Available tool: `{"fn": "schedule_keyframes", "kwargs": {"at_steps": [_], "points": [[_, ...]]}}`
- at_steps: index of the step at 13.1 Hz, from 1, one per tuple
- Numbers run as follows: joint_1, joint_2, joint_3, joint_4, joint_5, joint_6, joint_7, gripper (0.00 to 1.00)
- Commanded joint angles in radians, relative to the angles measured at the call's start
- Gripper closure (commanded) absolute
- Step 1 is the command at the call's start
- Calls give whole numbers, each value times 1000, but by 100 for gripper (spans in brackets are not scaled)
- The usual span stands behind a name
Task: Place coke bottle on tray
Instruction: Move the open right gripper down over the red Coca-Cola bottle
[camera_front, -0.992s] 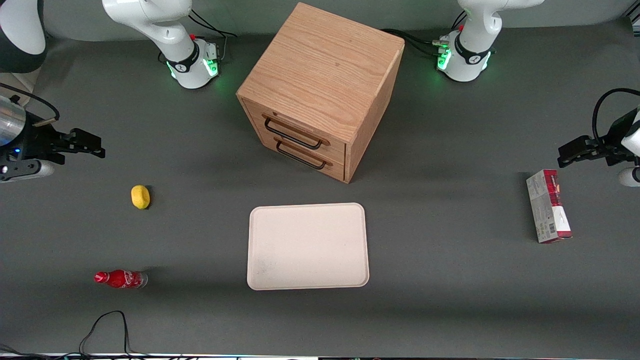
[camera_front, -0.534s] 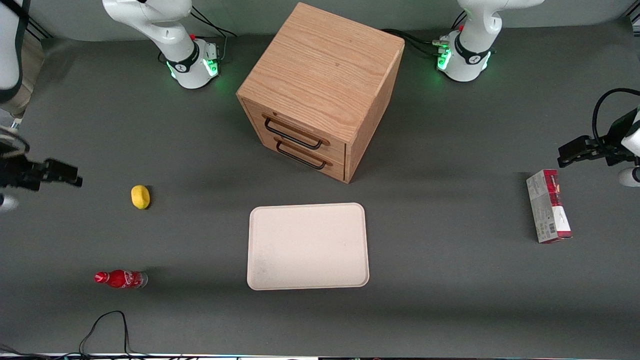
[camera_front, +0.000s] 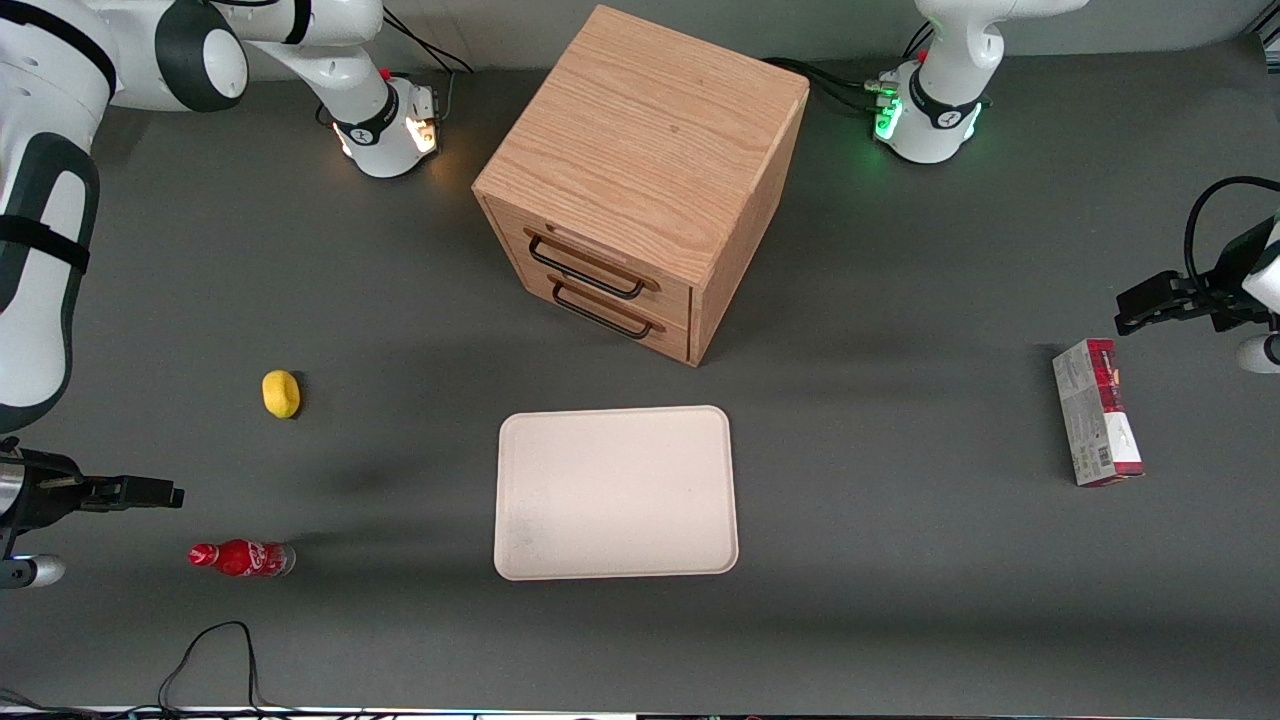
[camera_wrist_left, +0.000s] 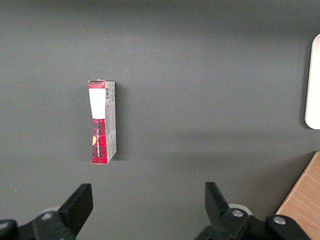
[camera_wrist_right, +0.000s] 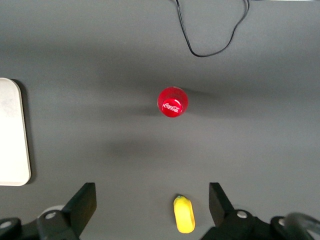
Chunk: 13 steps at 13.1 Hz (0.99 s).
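The coke bottle (camera_front: 240, 557), small and red with a red cap, stands on the grey table toward the working arm's end, nearer to the front camera than the lemon. In the right wrist view I see its round red cap (camera_wrist_right: 172, 101) from above. My right gripper (camera_front: 160, 494) hangs open and empty above the table, a little farther from the front camera than the bottle; its fingers stand wide apart in the wrist view (camera_wrist_right: 152, 207). The cream-white tray (camera_front: 615, 492) lies flat at the table's middle with nothing on it; its edge shows in the right wrist view (camera_wrist_right: 12, 135).
A yellow lemon (camera_front: 281, 393) lies farther from the front camera than the bottle and shows between my fingers (camera_wrist_right: 184, 214). A wooden two-drawer cabinet (camera_front: 640, 180) stands farther back than the tray. A red-and-white carton (camera_front: 1097, 411) lies toward the parked arm's end. A black cable (camera_front: 210, 650) loops near the front edge.
My right gripper has moved toward the front camera, from level with the lemon to nearer the bottle, still high above the table. The bottle, tray and lemon have not moved.
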Motion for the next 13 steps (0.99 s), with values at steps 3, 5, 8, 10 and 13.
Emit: {"fn": "schedule_keyframes", "kwargs": {"at_steps": [3, 5, 8, 10, 13], "points": [[-5, 57, 4, 46, -28, 38, -72, 0], [-7, 94, 4, 46, -67, 98, -98, 0], [-4, 153, 7, 46, -74, 200, -90, 0], [-2, 181, 10, 46, -72, 246, -89, 0], [9, 213, 12, 43, -71, 294, -60, 0]]}}
